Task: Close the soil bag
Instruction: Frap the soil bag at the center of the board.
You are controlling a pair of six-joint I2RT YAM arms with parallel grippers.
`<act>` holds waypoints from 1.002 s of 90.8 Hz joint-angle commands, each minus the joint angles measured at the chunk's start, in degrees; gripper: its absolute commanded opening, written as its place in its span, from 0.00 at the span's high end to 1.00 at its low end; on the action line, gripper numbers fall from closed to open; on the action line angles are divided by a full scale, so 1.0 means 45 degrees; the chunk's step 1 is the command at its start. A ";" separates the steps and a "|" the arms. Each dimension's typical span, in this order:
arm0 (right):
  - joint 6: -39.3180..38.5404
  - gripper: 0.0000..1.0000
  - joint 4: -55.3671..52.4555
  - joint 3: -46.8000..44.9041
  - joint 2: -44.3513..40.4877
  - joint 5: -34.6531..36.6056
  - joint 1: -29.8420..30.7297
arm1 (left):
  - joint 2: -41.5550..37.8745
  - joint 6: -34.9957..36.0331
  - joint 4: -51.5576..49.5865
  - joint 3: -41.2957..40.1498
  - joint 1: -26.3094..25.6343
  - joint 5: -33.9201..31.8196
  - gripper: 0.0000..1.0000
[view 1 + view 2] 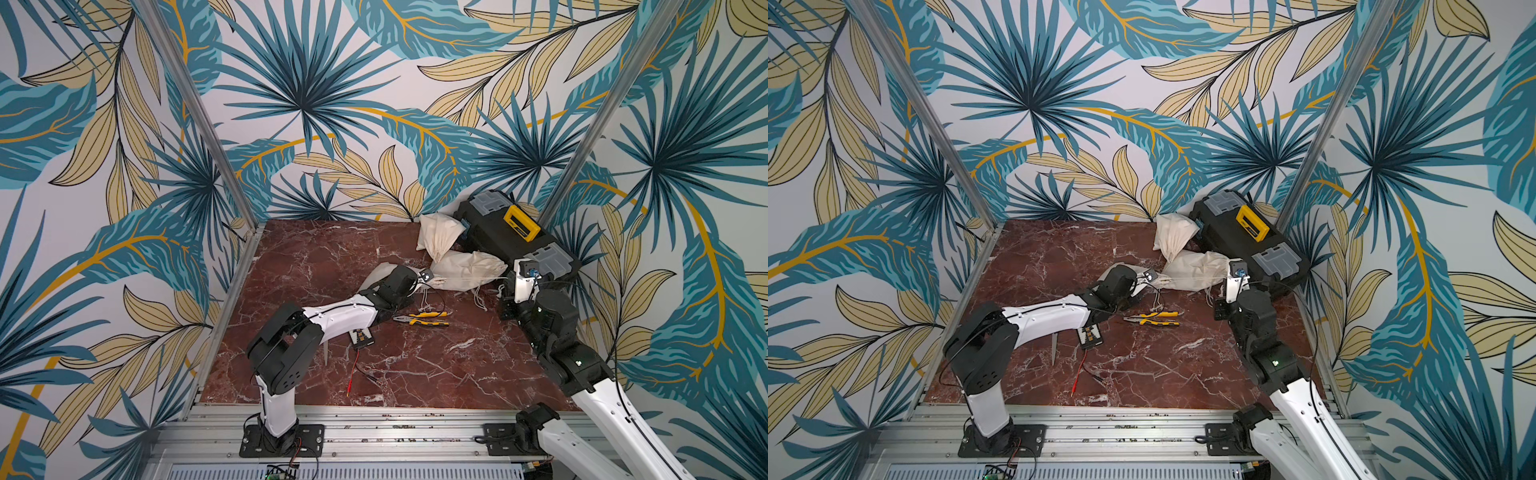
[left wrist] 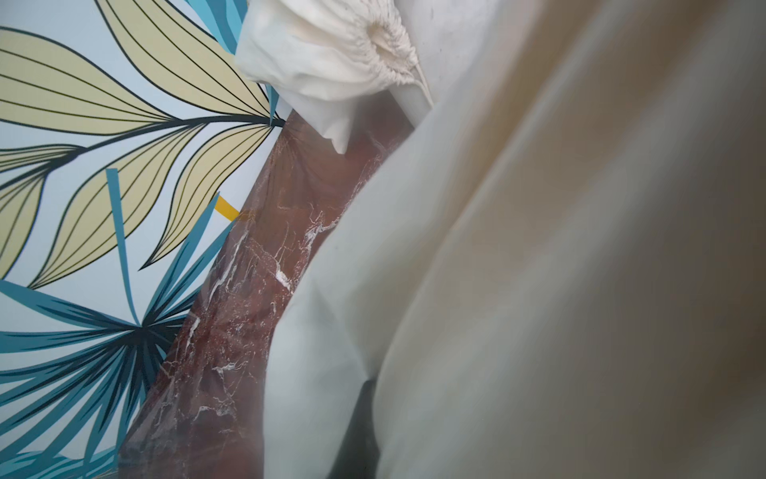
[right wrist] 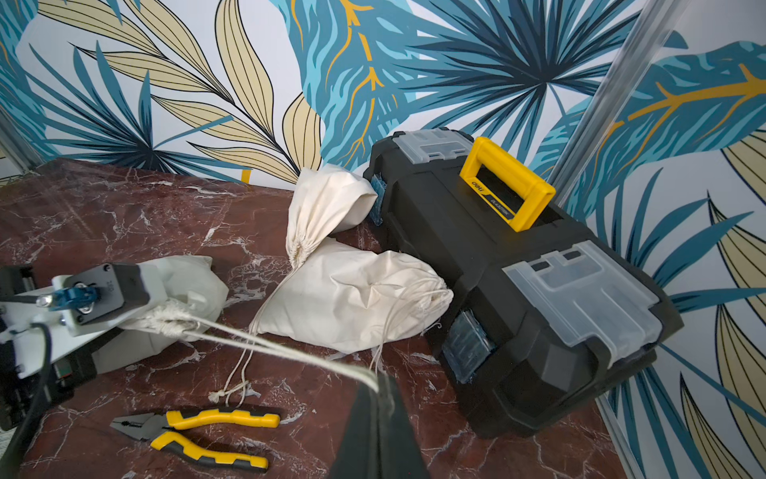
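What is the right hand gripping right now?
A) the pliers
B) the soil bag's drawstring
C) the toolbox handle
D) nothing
B: in the right wrist view the drawstring runs taut from the soil bag into the shut right hand, while the pliers lie apart from it.

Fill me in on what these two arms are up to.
The left gripper is clamped on the gathered neck of a cloth bag lying on the table, while the right gripper pinches its drawstring and holds it taut. The mouth looks cinched nearly shut. Two more bags lie by the toolbox, pliers nearby.
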 commanded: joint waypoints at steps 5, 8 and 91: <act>0.0387 1.00 0.1915 0.0274 -0.0811 0.3309 -0.0912 | 0.0107 -0.0514 -0.3219 -0.0678 0.1976 -0.3752 1.00; 0.0407 1.00 0.1898 0.0259 -0.0816 0.3325 -0.0985 | 0.0034 -0.0638 -0.3341 -0.0702 0.2358 -0.3973 1.00; 0.0606 1.00 0.2773 0.0207 0.2506 -0.5133 -0.1440 | -0.1716 0.0186 0.0359 0.0151 -0.0011 0.9714 0.38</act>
